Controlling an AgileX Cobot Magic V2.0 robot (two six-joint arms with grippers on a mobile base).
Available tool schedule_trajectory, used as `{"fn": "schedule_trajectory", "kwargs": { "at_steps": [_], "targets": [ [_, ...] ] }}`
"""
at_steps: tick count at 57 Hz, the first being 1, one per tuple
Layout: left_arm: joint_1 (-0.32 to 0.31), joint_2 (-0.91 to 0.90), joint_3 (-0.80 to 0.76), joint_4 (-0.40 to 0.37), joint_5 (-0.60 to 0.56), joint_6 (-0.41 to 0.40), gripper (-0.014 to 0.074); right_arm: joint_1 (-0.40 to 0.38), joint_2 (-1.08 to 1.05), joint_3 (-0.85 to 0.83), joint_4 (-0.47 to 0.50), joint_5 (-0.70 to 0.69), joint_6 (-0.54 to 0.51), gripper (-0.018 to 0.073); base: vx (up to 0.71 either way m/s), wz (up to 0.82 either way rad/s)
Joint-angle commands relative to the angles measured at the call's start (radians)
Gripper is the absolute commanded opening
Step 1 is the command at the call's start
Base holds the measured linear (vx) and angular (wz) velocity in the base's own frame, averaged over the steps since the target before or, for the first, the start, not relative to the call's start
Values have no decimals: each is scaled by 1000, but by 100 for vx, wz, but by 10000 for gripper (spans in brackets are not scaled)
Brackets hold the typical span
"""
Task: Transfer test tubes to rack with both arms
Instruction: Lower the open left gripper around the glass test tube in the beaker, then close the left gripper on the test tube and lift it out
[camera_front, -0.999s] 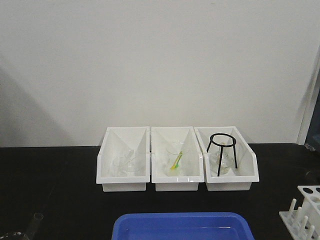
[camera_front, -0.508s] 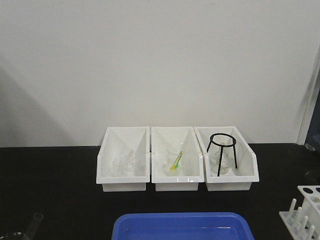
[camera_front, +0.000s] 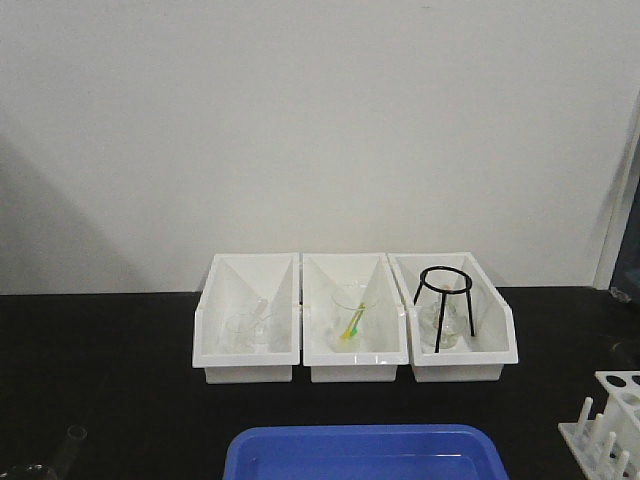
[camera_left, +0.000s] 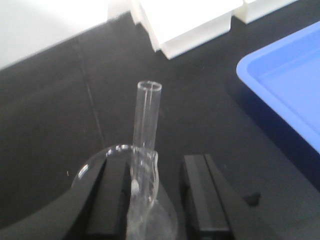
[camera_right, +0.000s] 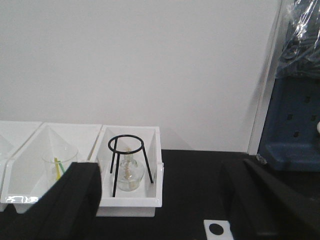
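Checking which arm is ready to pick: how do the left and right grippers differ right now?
The left gripper straddles a test tube propped in a beaker; the right gripper has nothing between its fingers. The left gripper looks down at the black table; the right gripper faces the white bins level. Both are open.

Clear test tube (camera_left: 148, 115); white rack (camera_front: 628, 410); white bins (camera_front: 248, 372); blue tray (camera_front: 365, 437); black tripod (camera_front: 440, 320); black table (camera_front: 100, 380).

Tube (camera_left: 148, 117): clear, smooth glass
Bins (camera_front: 355, 372): glossy white plastic
Tray (camera_front: 360, 437): smooth blue plastic
Table (camera_front: 100, 380): matt black
Stand (camera_front: 439, 325): thin black metal
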Motion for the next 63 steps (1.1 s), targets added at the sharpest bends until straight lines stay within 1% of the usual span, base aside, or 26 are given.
{"fn": "schedule_trajectory", "kwargs": {
  "at_steps": [1, 7, 15, 18, 23, 27, 32, 36, 42, 44, 48, 54, 60, 63],
  "targets": [
    [-8, 24, -16, -3, -203, 42, 356, 0, 14, -37, -3, -81, -2, 549, 0, 0],
    [-8, 77, -16, -3, -262, 44, 391, 0, 31, -37, -3, -82, -2, 549, 0, 0],
    [-8, 164, -16, -3, -301, 44, 494, 0, 39, -37, -3, -82, -2, 549, 0, 0],
    [-8, 204, -16, -3, -330, 44, 532, 0, 40, -37, -3, -87, -2, 549, 0, 0],
    [-8, 257, -18, -6, -391, 46, 568, 0, 40, -37, -3, -89, -2, 549, 0, 0],
    [-8, 293, -21, -6, -445, 46, 577, 0, 40, -37, -3, -89, -2, 549, 0, 0],
    [-8, 331, -34, -6, -473, 57, 576, 0, 40, -37, -3, -89, -2, 549, 0, 0],
    [-8, 362, -51, -11, -478, 99, 576, 0, 40, -37, -3, -89, -2, 549, 0, 0],
    [-8, 404, -68, -18, -490, 136, 576, 0, 40, -37, -4, -89, -2, 549, 0, 0],
    [-8, 414, -72, -30, -490, 144, 576, 0, 40, -37, -5, -89, -2, 549, 0, 0],
    [-7, 438, -82, -84, -509, 157, 576, 0, 40, -37, -6, -89, -2, 549, 0, 0],
    [-7, 445, -82, -146, -546, 202, 576, 0, 40, -37, -6, -89, -2, 549, 0, 0],
    [-7, 445, -82, -147, -569, 244, 576, 0, 40, -37, -6, -89, -2, 549, 0, 0],
    [-7, 447, -82, -147, -576, 247, 576, 0, 40, -37, -6, -89, -2, 549, 0, 0]
  ]
}}
